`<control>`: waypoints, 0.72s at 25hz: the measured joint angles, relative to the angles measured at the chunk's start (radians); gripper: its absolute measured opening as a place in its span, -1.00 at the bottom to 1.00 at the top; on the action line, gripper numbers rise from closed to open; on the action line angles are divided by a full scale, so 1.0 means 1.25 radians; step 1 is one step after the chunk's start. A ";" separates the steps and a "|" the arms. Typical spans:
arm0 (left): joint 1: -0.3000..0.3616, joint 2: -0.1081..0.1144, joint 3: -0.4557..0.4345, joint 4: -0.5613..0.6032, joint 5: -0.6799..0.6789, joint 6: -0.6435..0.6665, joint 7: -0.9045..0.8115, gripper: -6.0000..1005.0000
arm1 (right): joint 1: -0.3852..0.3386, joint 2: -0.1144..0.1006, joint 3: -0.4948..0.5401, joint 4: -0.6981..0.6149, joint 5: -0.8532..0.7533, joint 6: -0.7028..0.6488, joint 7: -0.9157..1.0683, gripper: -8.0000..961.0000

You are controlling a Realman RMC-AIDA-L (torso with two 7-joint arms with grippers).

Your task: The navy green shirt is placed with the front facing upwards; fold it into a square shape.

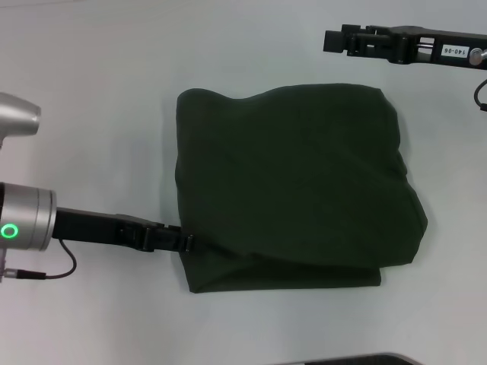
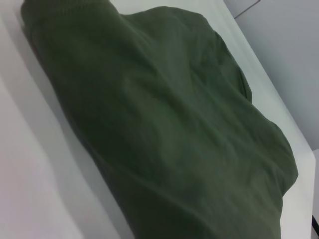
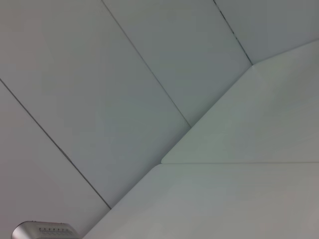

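We see the shirt (image 1: 297, 186) lying folded into a rough square bundle on the white table (image 1: 91, 91), no lettering showing on its upper face. The left gripper (image 1: 183, 242) reaches in low from the robot's left and meets the shirt at the left edge near the front corner; its tip touches the cloth or slips just under the fold, we cannot tell which. Whether its fingers are spread or pinching fabric is hidden, so we cannot tell. From this gripper, the bulk of the shirt spreads away to the right and toward the far side. In the left wrist view the shirt (image 2: 169, 129) fills most of the picture, close up, with bare table (image 2: 30, 164) beside its edge.

The right gripper (image 1: 335, 39) sits beyond the shirt's far right corner, apart from the cloth; the shirt lies nearer the robot than that gripper. Its finger state cannot be told either. The right wrist view shows only white panels with seams and a bit of silver metal.

Edges: the front edge shows stacked layers, the right edge bulges outward, the far edge is wavy. Bare table lies open on the left, far and right sides of the shirt.
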 joint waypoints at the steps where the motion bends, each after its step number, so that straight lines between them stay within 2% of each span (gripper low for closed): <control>1: -0.001 -0.001 0.000 0.000 0.000 -0.001 -0.001 0.54 | 0.000 0.000 0.000 0.000 0.000 0.000 0.000 0.86; 9: -0.013 -0.003 0.000 0.000 0.000 -0.009 -0.006 0.45 | -0.001 0.000 0.004 0.000 0.001 -0.002 0.001 0.86; 15: -0.015 -0.003 0.001 0.000 0.001 -0.016 -0.011 0.01 | -0.002 0.000 0.004 0.000 0.001 -0.003 0.001 0.86; 18: -0.014 -0.006 0.002 0.001 0.005 -0.034 -0.012 -0.05 | -0.002 0.000 0.004 0.000 0.001 -0.003 0.001 0.86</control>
